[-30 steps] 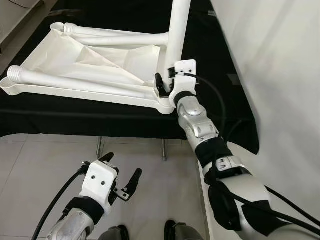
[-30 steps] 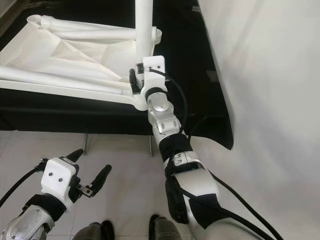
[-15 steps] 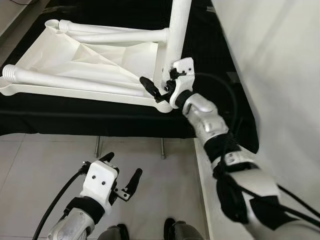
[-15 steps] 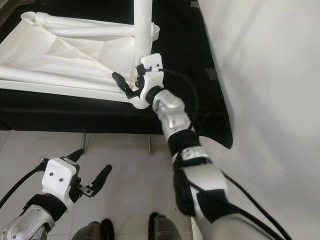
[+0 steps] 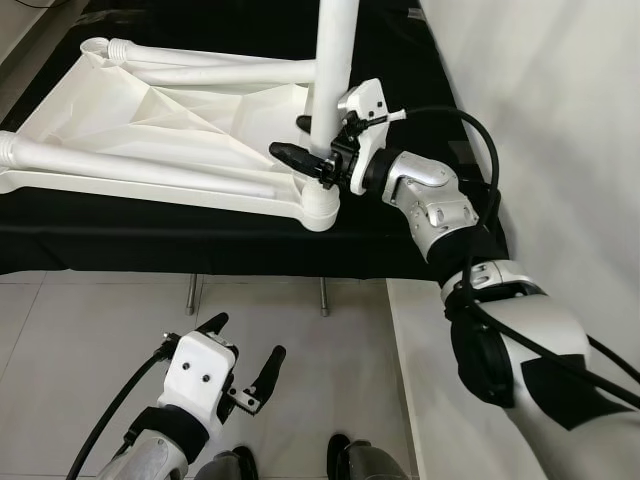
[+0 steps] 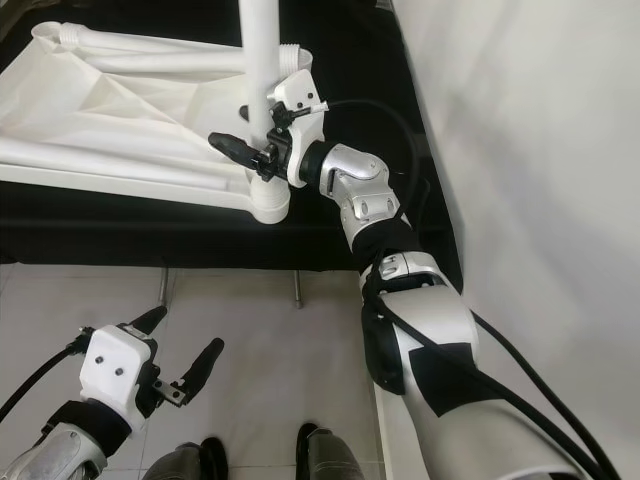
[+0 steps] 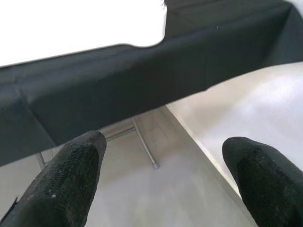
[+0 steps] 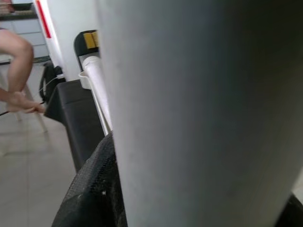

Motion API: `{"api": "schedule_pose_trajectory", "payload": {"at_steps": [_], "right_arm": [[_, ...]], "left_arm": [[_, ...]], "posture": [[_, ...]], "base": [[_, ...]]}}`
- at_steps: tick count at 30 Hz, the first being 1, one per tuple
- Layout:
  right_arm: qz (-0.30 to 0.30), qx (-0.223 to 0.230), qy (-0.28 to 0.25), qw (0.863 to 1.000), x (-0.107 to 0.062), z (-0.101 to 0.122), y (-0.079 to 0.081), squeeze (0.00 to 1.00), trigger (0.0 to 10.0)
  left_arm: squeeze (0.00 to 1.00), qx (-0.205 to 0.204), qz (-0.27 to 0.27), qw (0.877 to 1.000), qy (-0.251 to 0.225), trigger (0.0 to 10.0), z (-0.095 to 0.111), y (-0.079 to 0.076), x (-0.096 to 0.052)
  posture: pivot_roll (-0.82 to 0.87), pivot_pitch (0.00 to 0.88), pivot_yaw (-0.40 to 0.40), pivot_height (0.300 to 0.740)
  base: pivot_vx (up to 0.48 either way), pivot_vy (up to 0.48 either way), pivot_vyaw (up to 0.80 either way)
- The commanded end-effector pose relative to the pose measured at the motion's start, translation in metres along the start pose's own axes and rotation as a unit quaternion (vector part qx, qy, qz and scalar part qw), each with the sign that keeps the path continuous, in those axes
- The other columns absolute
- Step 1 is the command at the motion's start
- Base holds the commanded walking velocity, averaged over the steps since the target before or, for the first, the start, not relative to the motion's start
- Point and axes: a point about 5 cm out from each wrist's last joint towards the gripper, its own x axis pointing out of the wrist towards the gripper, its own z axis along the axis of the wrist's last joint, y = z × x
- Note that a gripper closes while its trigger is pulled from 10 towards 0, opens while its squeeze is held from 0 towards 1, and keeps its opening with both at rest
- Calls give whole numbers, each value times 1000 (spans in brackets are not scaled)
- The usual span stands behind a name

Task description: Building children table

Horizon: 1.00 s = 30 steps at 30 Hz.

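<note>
Risk: we held the upright leg (image 5: 333, 70) in our right gripper (image 5: 312, 150), fingers clamped around it; slippage could cross-thread the corner socket (image 5: 322, 207). Left gripper (image 5: 243, 368) hung open, empty.

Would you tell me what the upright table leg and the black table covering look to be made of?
Upright table leg: probably moulded plastic, smooth matte white, seated in a moulded corner socket. The right gripper is closed around it. Black table covering: looks like fabric, matte, hanging over the edge in soft folds.

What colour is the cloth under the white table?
The cloth is black, clearest in the left eye view, where the upside-down white table lies on it.
</note>
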Motion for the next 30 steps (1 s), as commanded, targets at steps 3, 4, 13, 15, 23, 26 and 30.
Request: {"api": "schedule_pose_trajectory", "payload": {"at_steps": [3, 4, 13, 15, 23, 26, 30], "right_arm": [[56, -17, 23, 998, 2, 1, 4, 0, 0], [58, -21, 25, 998, 0, 3, 2, 0, 0], [-70, -31, 63, 995, -11, -8, -15, 0, 0], [-382, 30, 102, 918, -19, -65, 1, 0, 0], [-411, 89, 100, 902, 11, -93, 51, 0, 0], [-409, 75, 95, 904, 15, -88, 45, 0, 0], [-412, 54, 74, 906, 23, -71, 34, 0, 10000]], "left_arm": [[0, -6, -1, 1000, 14, 10000, -2, -2, -4], [0, -6, -2, 1000, 14, 10000, -2, -2, -5], [0, -7, -2, 1000, 16, 10000, -2, -2, -4], [0, -6, 1, 1000, 15, 10000, -2, 1, -4], [0, 4, 6, 1000, 12, 10000, -6, 5, 5], [0, 4, 9, 1000, 12, 10000, -8, 6, 7], [0, 6, 18, 1000, 12, 10000, -12, 8, 13]], "posture": [[-32, 281, -58, 740], [-32, 281, -58, 740], [-55, 279, -71, 740], [-77, 265, -83, 740], [-62, 214, -76, 740], [-68, 202, -79, 740], [-71, 178, -85, 740]], "base": [[0, 0, 0], [0, 0, 0], [0, 0, 0], [0, 0, 0], [0, 0, 0], [0, 0, 0], [0, 0, 0]]}}
